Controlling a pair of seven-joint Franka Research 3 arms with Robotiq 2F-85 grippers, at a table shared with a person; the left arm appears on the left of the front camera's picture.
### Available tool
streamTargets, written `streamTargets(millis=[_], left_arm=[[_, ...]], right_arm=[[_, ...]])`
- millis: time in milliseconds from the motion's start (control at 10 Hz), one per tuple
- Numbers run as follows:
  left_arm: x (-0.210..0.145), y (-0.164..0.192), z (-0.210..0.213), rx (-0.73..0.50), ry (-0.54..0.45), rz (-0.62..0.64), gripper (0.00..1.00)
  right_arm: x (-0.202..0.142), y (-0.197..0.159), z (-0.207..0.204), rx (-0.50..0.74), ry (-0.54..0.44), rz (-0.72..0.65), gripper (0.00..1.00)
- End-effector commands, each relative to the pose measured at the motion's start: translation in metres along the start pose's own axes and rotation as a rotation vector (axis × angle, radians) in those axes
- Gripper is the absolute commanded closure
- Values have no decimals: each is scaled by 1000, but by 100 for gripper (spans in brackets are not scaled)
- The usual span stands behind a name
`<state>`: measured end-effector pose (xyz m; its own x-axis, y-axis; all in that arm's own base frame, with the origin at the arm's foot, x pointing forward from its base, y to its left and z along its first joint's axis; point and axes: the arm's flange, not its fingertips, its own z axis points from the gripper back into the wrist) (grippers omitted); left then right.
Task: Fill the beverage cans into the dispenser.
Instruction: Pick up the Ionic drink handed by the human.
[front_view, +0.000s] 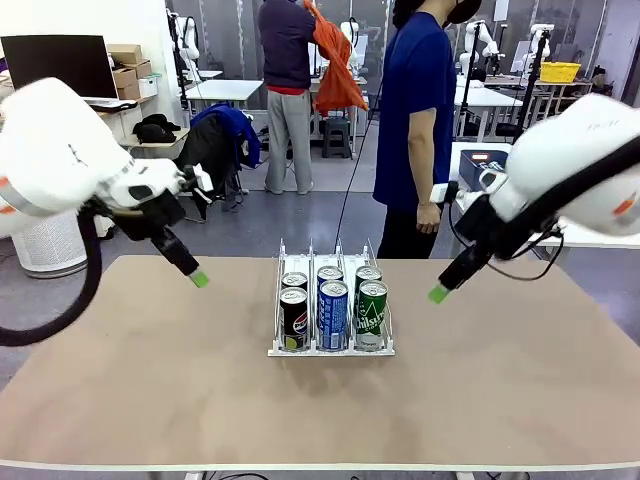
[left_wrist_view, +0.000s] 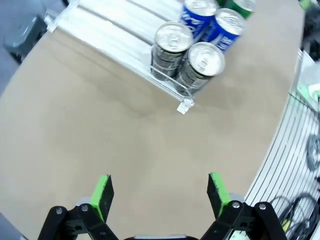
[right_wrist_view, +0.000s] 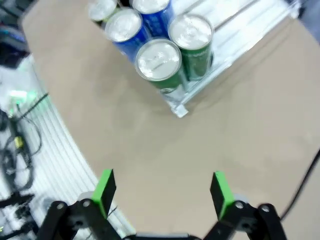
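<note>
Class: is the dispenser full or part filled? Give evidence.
Part filled. The dispenser holds two cans per lane at its near end; the far stretches are bare.

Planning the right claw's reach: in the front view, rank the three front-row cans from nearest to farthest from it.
From the right claw:
1. green can, right lane, nearest the claw
2. blue can, middle lane
3. black can, left lane, far side

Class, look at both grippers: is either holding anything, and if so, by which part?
Nothing is held. The left gripper and the right gripper are both open over the table, apart from the beverage cans standing in the dispenser.
</note>
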<state>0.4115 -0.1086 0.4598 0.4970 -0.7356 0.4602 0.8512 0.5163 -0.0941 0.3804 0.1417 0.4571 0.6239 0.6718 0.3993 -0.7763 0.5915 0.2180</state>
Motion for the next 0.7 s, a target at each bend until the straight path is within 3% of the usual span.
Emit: streamTargets(millis=[0,200,300,400,600], left_arm=[[1,3,23,-57,-11,-145,0],[6,10,55,18,-32,-157,0],[5,0,31,-23,-9,-131,0],[5,0,31,-23,-9,-131,0],[5,0,31,-23,-9,-131,0]], right_arm=[[10,-15,32,99,15,142,0],[19,-12,60,130,-33,245,0],[24,-17,70,201,-60,255,0],[16,-6,57,84,-8,194,0],[16,-6,57,84,-8,194,0]])
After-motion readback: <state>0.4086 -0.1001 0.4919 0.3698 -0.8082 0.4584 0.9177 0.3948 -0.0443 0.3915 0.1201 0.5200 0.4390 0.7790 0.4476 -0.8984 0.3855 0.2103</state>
